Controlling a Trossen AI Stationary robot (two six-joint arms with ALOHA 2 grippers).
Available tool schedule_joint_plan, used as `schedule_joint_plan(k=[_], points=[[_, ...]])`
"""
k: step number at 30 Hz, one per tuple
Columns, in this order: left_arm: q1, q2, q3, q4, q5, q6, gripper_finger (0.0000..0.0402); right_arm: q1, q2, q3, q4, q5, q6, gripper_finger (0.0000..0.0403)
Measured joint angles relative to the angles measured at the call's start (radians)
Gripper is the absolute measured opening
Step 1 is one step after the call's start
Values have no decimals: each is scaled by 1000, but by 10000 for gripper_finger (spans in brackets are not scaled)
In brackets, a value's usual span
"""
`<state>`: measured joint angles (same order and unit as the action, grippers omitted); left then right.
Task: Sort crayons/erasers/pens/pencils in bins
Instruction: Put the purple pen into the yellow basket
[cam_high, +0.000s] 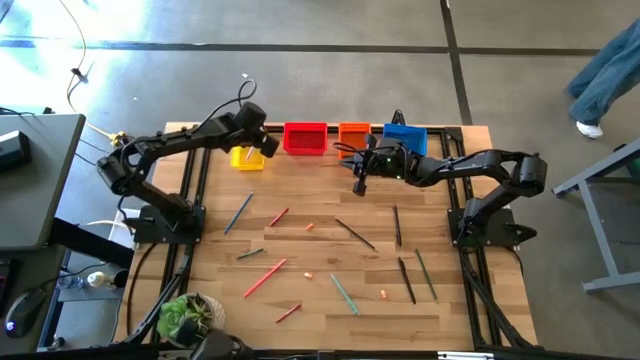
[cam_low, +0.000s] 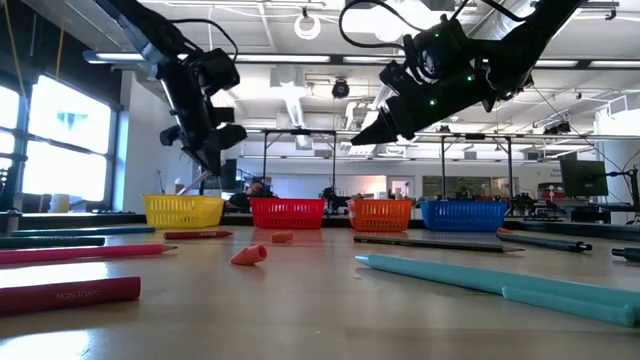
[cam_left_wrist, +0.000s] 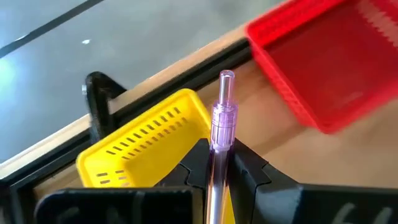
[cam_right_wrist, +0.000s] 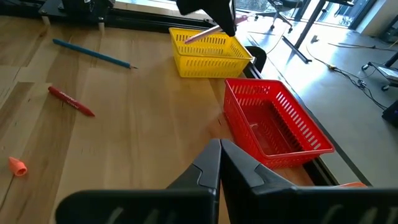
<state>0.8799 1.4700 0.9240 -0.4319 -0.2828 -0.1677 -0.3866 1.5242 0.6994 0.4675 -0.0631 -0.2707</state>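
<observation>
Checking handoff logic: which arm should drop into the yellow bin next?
Left. The left gripper is shut on a clear pink pen directly above the yellow bin. The right gripper is shut, empty, nearer the orange bin.

Wooden table (cam_high: 320, 300): four bins (cam_high: 305, 138), scattered sticks (cam_high: 264, 277), probably erasers (cam_high: 308, 274).

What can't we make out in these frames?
- Yellow bin contents: left wrist view, left pincer and the held pen cover its inside; too small in the high view.
- Pen's lower end: left wrist view, hidden between the fingers.
- Orange bin and blue bin contents: high view, the right arm partly overlaps them.
- Right pincer: shut, apparently empty.
</observation>
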Motion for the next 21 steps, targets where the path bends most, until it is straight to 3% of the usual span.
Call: schedule_joint_plan(k=[14, 21], points=[[-32, 96, 79, -74, -99, -80, 20, 0, 0, 0, 0, -1, 0, 0], [-32, 96, 80, -74, -91, -95, 50, 0, 0, 0, -1, -1, -1, 0]])
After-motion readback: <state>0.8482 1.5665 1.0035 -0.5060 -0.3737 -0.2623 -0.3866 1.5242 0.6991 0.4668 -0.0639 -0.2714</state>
